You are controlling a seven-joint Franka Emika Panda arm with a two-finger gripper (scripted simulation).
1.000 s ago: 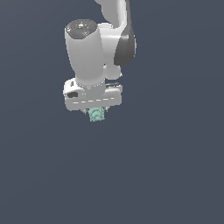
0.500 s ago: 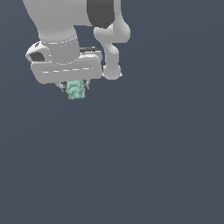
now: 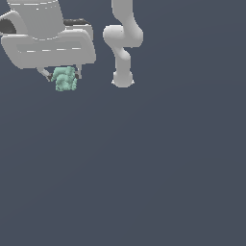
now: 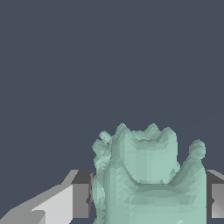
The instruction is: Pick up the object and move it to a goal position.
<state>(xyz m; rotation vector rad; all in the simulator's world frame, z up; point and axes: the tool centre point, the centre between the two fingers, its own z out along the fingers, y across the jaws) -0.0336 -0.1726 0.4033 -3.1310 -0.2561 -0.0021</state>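
We see the end effector [image 3: 64, 77] clamped on the mint-green object [image 3: 65, 79], one finger pressed to each flank of the lump. In the exterior view the object hangs directly below the wide white hand body [image 3: 48, 45], with only short stubs of the fingers [image 3: 46, 74] showing at either side of it. The object looks bumpy and knobbly, and it is far smaller than the hand body above it. The arm's base column [image 3: 123, 72] stands near the object, toward the exterior view's right of it, and the two are apart. Around the object we see only the plain dark grey surface [image 3: 153, 168]; we cannot tell from these views how high the object hangs above it.

In the wrist view the object [image 4: 148, 179] fills the space between the two dark finger pads [image 4: 81, 194], touching the pad on each side, and its lumpy top edge stands out against the grey surface [image 4: 109, 57].
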